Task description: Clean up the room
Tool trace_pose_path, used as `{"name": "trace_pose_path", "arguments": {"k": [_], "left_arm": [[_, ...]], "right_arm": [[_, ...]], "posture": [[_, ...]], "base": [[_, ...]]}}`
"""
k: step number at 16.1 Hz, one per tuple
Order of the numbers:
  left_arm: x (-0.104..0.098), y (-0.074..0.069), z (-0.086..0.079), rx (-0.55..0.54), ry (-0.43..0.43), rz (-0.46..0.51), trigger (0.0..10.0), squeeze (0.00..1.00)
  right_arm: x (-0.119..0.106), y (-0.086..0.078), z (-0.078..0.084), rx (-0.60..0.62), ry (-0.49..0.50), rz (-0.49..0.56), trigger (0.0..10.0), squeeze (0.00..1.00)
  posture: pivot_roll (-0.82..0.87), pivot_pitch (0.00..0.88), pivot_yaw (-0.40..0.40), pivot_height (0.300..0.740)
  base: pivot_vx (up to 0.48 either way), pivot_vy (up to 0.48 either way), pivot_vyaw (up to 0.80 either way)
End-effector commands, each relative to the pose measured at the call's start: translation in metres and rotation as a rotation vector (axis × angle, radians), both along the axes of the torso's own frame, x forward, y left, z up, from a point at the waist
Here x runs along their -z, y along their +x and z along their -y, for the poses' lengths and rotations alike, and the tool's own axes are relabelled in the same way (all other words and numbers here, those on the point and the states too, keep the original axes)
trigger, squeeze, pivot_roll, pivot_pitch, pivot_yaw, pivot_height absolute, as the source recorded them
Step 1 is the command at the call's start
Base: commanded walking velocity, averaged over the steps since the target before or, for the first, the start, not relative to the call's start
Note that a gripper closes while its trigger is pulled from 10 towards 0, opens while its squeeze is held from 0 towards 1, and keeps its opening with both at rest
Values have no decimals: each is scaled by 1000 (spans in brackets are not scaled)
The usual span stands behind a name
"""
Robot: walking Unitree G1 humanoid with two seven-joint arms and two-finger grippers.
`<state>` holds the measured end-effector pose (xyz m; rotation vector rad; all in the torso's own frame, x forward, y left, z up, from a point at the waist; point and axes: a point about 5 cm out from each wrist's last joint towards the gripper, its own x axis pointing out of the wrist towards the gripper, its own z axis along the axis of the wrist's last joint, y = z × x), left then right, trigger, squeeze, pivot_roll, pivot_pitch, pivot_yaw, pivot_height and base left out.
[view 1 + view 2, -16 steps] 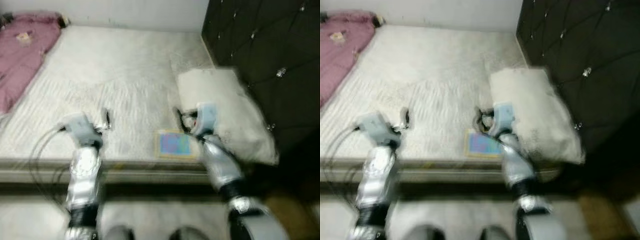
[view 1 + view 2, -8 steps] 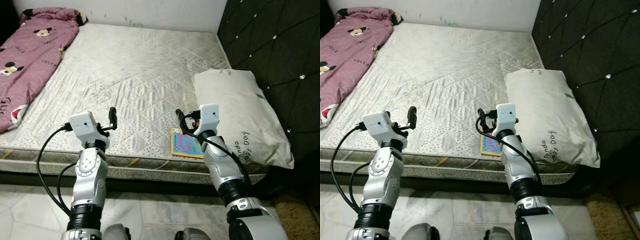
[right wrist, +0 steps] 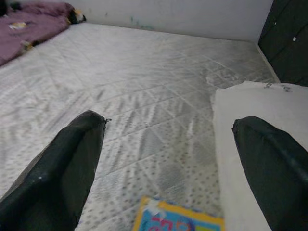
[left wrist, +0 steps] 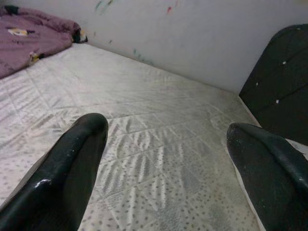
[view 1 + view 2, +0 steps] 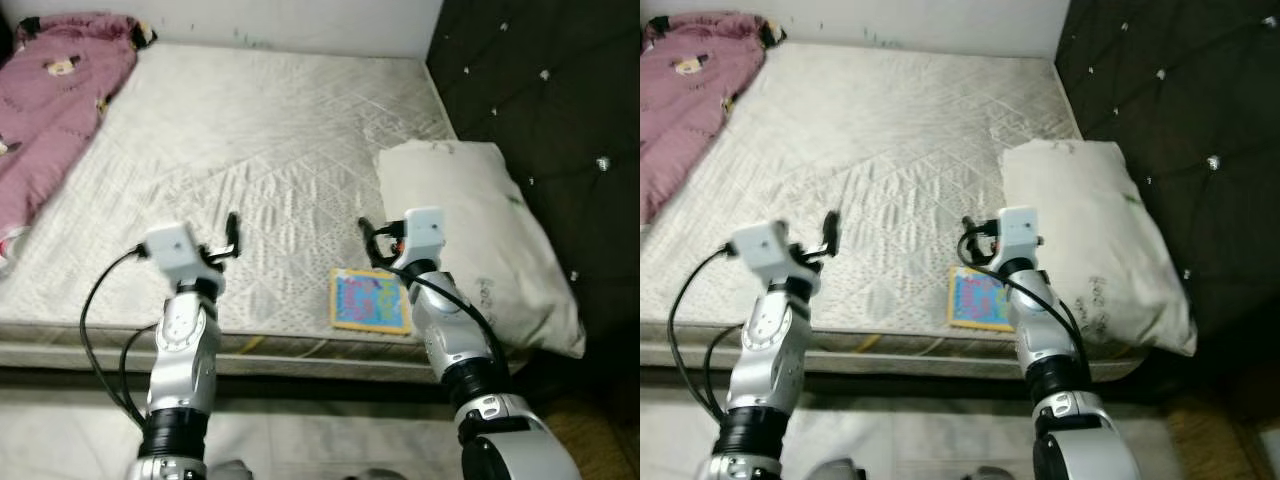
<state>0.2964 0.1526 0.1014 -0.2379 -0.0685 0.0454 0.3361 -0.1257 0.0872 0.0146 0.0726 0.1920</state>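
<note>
- Head views: the right tool [image 5: 372,236] is hovering with fingers apart high over the bed, pointing forward past the colourful book [image 5: 370,300], which is lying flat at the bed's [image 5: 280,150] near edge beside the soft white pillow [image 5: 480,240].
- Left wrist view: the left tool [image 4: 166,159] is gaping apart over quilted mattress.
- Right wrist view: the glossy book [image 3: 180,219] is sitting below the spread fingers [image 3: 57,168].

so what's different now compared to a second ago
The camera and both grippers have shifted, so the scene sits differently in frame. Both grippers, left and right, still hover open over the mattress, holding nothing. The book, pillow and pink blanket lie where they were.
</note>
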Motion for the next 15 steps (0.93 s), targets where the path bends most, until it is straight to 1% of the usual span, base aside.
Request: {"name": "trace_pose_path", "arguments": {"k": [1,3,4,5,6,7,8,9,10,11,12,13,15], "left_arm": [[0,-1,-6,-14,7,2,10000,0],[2,-1,-5,-13,7,-10,10000,0],[3,0,-5,-14,8,-16,10000,0],[4,1,-4,-11,18,-18,10000,0],[6,2,-3,-13,60,-29,10000,0],[7,3,-4,-23,119,-34,10000,0],[9,3,-6,-35,261,-60,10000,0],[21,-3,-8,-11,424,-141,10000,0],[35,-10,-15,-29,389,-227,10000,0],[36,-11,-20,-54,329,-231,10000,0],[40,-9,-23,-50,281,-255,10000,0],[43,-9,-22,-33,262,-275,10000,0],[44,-9,-19,-14,246,-263,10000,0]], "right_arm": [[0,1,-6,-15,13,0,10000,0],[0,1,-7,-23,17,3,10000,0],[1,1,-7,-25,22,0,10000,0],[1,1,-7,-27,24,-1,10000,0],[2,1,-8,-30,24,-5,10000,0],[3,1,-8,-32,23,-6,10000,0],[3,1,-8,-36,18,-3,10000,0],[3,0,-8,-36,14,4,10000,0],[3,-2,-8,-32,16,10,10000,0],[4,-2,-10,-35,14,9,10000,0],[6,-2,-11,-35,15,0,10000,0],[8,-2,-12,-40,24,-10,10000,0],[10,-1,-7,-8,48,-23,10000,0]], "posture": [[-9,0,-42,740],[-11,0,-40,740],[-10,0,-40,740],[-10,0,-40,740],[-10,0,-40,740],[-10,0,-40,740],[-11,0,-37,740],[-5,0,-34,740],[2,0,-32,740],[2,0,-32,740],[6,0,-31,740],[1,0,-31,740],[1,0,-34,740]], "base": [[326,0,0],[293,0,0],[0,0,0],[0,0,0],[0,0,0],[0,0,0],[0,0,0],[0,0,0],[0,0,0],[0,0,0],[0,0,0],[0,0,0],[0,0,0]]}}
